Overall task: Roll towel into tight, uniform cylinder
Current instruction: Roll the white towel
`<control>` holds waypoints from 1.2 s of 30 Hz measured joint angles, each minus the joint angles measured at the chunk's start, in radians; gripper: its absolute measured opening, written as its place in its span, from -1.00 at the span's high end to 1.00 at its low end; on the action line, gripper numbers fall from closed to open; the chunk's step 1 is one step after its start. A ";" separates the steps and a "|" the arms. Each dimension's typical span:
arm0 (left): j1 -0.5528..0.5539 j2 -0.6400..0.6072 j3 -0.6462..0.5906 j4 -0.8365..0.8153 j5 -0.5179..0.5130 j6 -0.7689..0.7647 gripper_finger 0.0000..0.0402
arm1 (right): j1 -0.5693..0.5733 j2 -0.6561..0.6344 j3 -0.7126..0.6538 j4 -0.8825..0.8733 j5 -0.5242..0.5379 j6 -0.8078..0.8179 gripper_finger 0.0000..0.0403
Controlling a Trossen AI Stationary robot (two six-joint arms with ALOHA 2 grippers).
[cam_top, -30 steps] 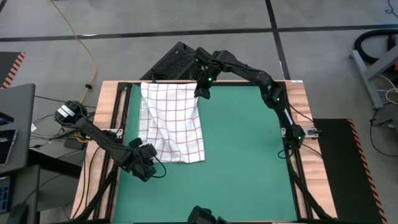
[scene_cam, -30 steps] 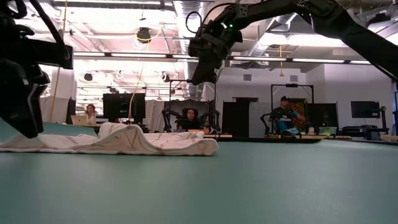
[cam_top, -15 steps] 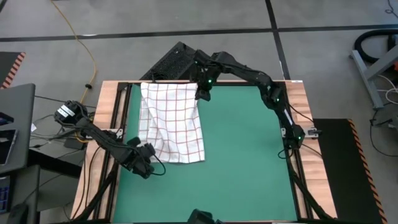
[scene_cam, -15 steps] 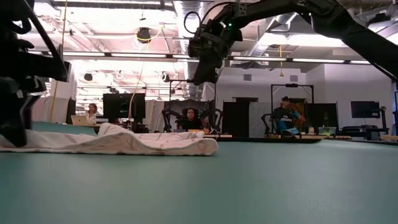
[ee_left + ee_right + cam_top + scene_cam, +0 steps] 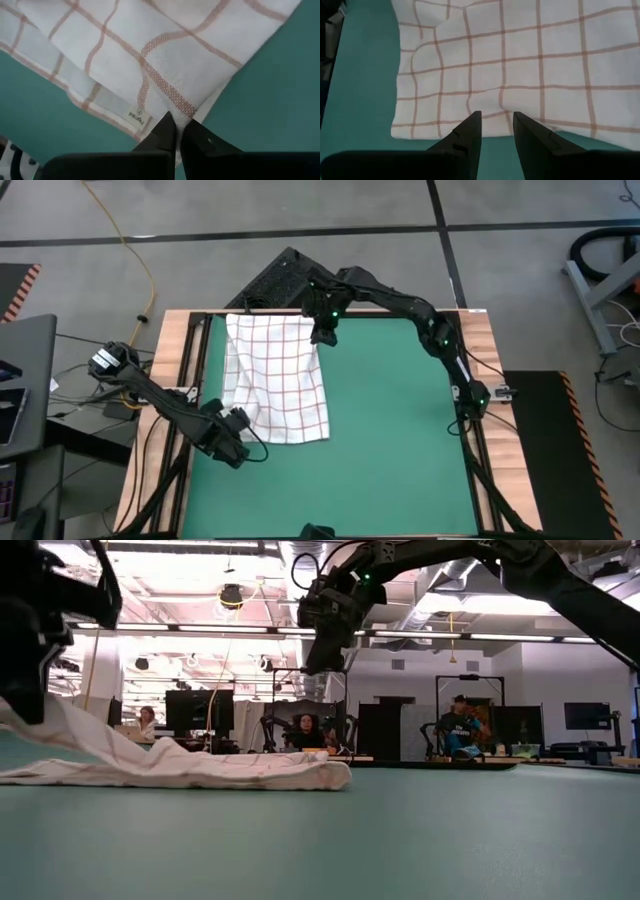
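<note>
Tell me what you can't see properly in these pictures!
- Left gripper, low view: its fingertips run off the picture's edge, so its pinch on the towel only shows in the left wrist view.
- Towel label, left wrist view: print too small to read.
- Towel's far corner, high view: the right gripper hangs over it.

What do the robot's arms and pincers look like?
Both arms are black and bendy, made of chunky jointed pieces. The right arm has tiny green lights glowing on it. The left arm has thin black cables looping beside it. Each pincer ends in two flat, dark, pointed fingers, like a beak.
</note>
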 joint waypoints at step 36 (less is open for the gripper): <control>-0.035 0.000 0.012 -0.105 0.175 -0.149 1.00 | 0.092 0.001 -0.578 0.583 -0.134 0.007 0.52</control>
